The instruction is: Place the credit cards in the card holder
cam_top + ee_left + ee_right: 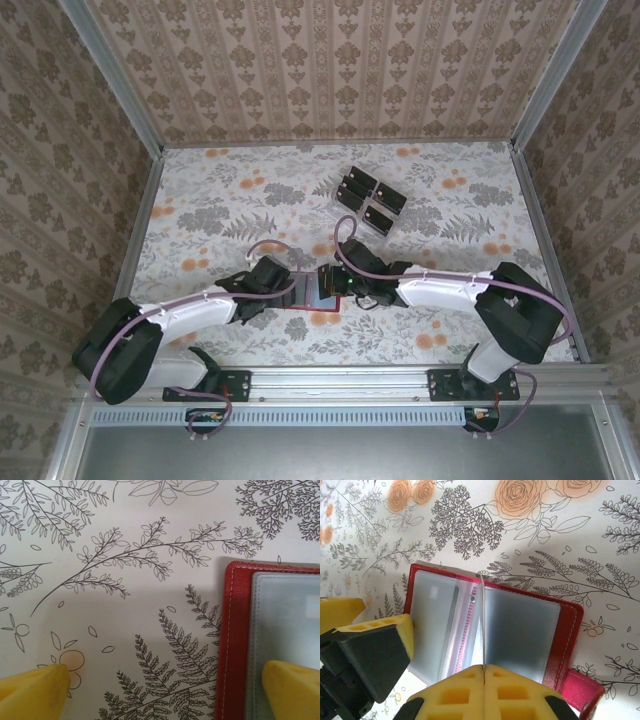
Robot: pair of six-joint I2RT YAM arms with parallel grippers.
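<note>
The card holder (pixel 567 630), a red wallet with grey-blue plastic pockets, lies open on the floral table between both arms. My right gripper (pixel 484 668) is shut on the near edge of one thin credit card (pixel 483 625), holding it upright. My left gripper (pixel 162 695) is open and straddles the holder's left edge (pixel 235 640). One of its fingers (pixel 292 690) is over the pocket page and the other is over the bare cloth. The other credit cards (pixel 365 198), small and black, lie in a cluster at the far middle of the table. From above, the right gripper (pixel 337 283) and left gripper (pixel 283 283) flank the holder (pixel 300 322).
A clear plastic tray (pixel 338 190) lies under the cards at the back. Patterned walls with metal rails enclose the table on three sides. Purple cables loop over both arms. The holder's snap tab (pixel 587 690) sticks out on its right side.
</note>
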